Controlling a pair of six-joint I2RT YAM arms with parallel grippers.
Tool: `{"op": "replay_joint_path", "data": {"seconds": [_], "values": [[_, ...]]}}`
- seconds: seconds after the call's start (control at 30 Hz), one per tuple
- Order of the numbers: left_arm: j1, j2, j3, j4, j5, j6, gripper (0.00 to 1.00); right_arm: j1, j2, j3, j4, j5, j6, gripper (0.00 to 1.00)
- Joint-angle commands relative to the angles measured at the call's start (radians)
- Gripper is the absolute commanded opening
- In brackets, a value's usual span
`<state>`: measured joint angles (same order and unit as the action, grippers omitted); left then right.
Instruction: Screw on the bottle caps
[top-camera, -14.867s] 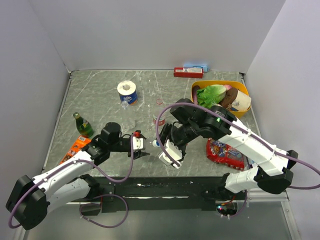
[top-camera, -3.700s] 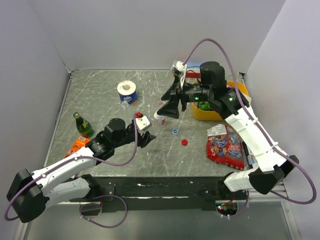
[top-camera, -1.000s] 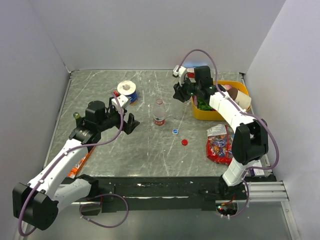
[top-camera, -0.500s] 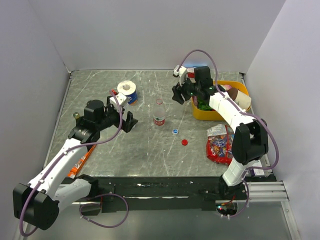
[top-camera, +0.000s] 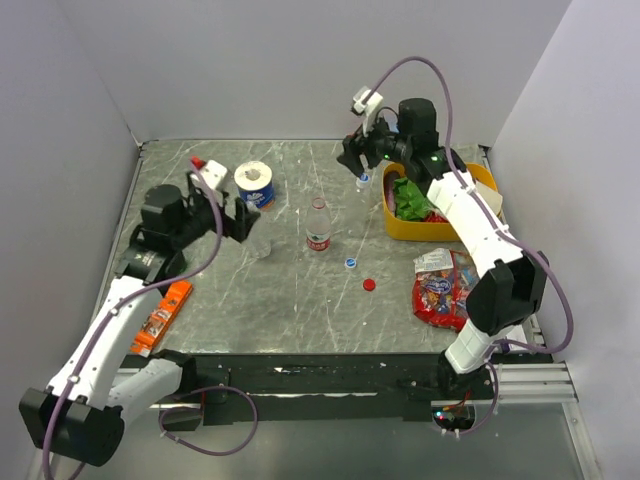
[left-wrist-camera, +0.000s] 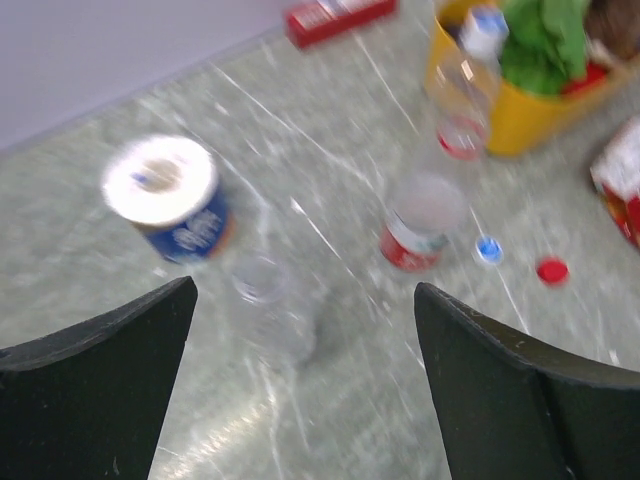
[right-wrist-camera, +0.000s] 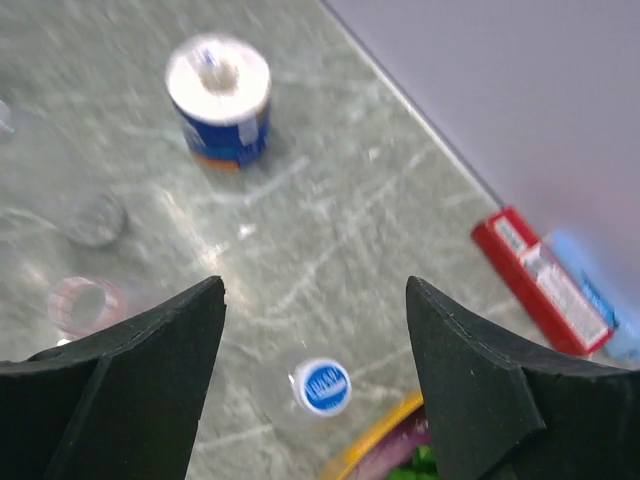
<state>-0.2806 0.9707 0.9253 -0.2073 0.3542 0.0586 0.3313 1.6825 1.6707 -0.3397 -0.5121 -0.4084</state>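
Observation:
A clear bottle (top-camera: 363, 181) with a blue cap (right-wrist-camera: 322, 387) screwed on stands beside the yellow bin. My right gripper (right-wrist-camera: 313, 290) hovers open above it, touching nothing; from the top view the right gripper (top-camera: 352, 158) is at the back centre. A taller bottle with a red label (top-camera: 318, 226) stands open in the middle. A small clear bottle (left-wrist-camera: 270, 310), also open, stands below my open, empty left gripper (left-wrist-camera: 305, 290). A loose blue cap (top-camera: 350, 263) and a red cap (top-camera: 369, 284) lie on the table to the right of the red-label bottle.
A yellow bin (top-camera: 430, 231) of food items is at the back right, a red box (top-camera: 376, 145) against the back wall. A white roll in a blue wrapper (top-camera: 254, 184) stands back left. A red snack bag (top-camera: 446, 290) lies right, an orange packet (top-camera: 160, 310) left.
My right gripper has opened, let go of the capped bottle and lifted off it. My left arm has drawn back to the left, away from the red-label bottle.

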Motion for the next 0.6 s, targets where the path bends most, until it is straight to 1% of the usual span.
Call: {"op": "replay_joint_path", "data": {"seconds": [0.0, 0.03, 0.07, 0.1, 0.17, 0.23, 0.3, 0.33, 0.37, 0.43, 0.57], "values": [[0.073, -0.038, 0.142, 0.034, -0.084, -0.118, 0.96, 0.122, -0.056, 0.049, 0.022, -0.055, 0.054, 0.80], [0.089, -0.033, 0.164, 0.032, -0.116, -0.129, 0.96, 0.147, -0.055, 0.047, 0.033, -0.049, 0.060, 0.80], [0.122, -0.032, 0.184, 0.031, -0.129, -0.140, 0.96, 0.170, -0.046, 0.046, 0.039, -0.048, 0.066, 0.80], [0.141, -0.030, 0.216, 0.034, -0.139, -0.166, 0.96, 0.219, -0.038, 0.046, 0.045, -0.051, 0.074, 0.80], [0.185, -0.030, 0.239, 0.043, -0.150, -0.189, 0.96, 0.264, -0.011, 0.049, 0.077, -0.034, 0.112, 0.80], [0.201, -0.035, 0.259, 0.042, -0.149, -0.197, 0.96, 0.323, 0.014, 0.060, 0.094, -0.011, 0.149, 0.81], [0.213, -0.046, 0.253, 0.045, -0.144, -0.195, 0.96, 0.360, 0.046, 0.064, 0.129, 0.035, 0.154, 0.82], [0.216, -0.059, 0.248, 0.045, -0.141, -0.195, 0.96, 0.398, 0.060, 0.081, 0.131, 0.055, 0.152, 0.82], [0.224, -0.067, 0.244, 0.043, -0.139, -0.195, 0.96, 0.413, 0.090, 0.092, 0.133, 0.104, 0.152, 0.82], [0.231, -0.087, 0.230, 0.033, -0.130, -0.200, 0.96, 0.443, 0.121, 0.119, 0.140, 0.150, 0.160, 0.83], [0.251, -0.113, 0.218, 0.011, -0.109, -0.203, 0.96, 0.460, 0.199, 0.153, 0.143, 0.198, 0.189, 0.84]]}}
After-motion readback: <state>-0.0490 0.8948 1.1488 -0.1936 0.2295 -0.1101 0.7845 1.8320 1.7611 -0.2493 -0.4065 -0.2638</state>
